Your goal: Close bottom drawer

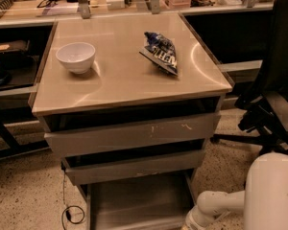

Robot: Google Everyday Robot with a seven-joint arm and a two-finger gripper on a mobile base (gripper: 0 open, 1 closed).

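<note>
The bottom drawer point(134, 200) stands pulled out at the foot of the cabinet, its flat grey floor and low side walls showing; its front strip is cut off by the lower frame edge. My white arm point(216, 205) reaches in from the bottom right, and its end sits by the drawer's right side wall. The gripper itself is below the frame edge, out of view.
Above it are a drawer front with a pale scuff point(134, 166) and a taller one with white scratches point(134, 133), both slightly out. A white bowl point(76, 56) and a blue snack bag point(161, 51) lie on the cabinet top. A black office chair point(273, 95) stands at the right. A cable point(72, 213) lies on the floor at the left.
</note>
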